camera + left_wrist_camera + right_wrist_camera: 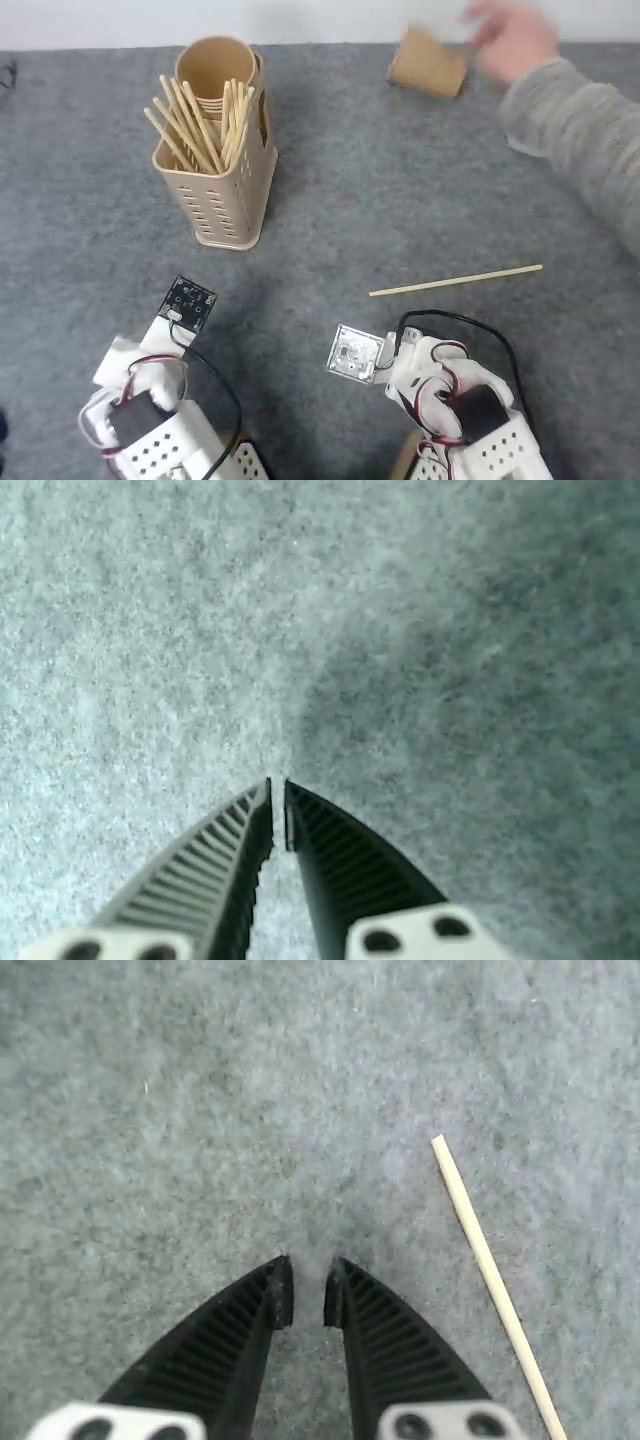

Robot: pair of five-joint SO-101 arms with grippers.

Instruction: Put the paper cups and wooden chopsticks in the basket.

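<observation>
The loose chopstick [455, 281] lies flat on the mat [350, 180], right of the basket [225, 190] and nearer the arms. A cup [428, 62] lies on its side, further right of the basket, with a person's hand [515, 40] right at it; whether they touch is hard to tell. The basket stands upright with stacked cups [213, 68] and a chopstick bundle [190, 125] inside. The left gripper [277, 790] is pinched tight on nothing. The right gripper [308, 1285] is down to a sliver and empty, just beside the loose chopstick.

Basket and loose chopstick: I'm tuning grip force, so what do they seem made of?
The basket looks like moulded beige plastic, smooth and matte, with regular slots in its walls. The loose chopstick looks like pale, bare wood or perhaps bamboo: thin, straight and dull, with no sheen.
</observation>
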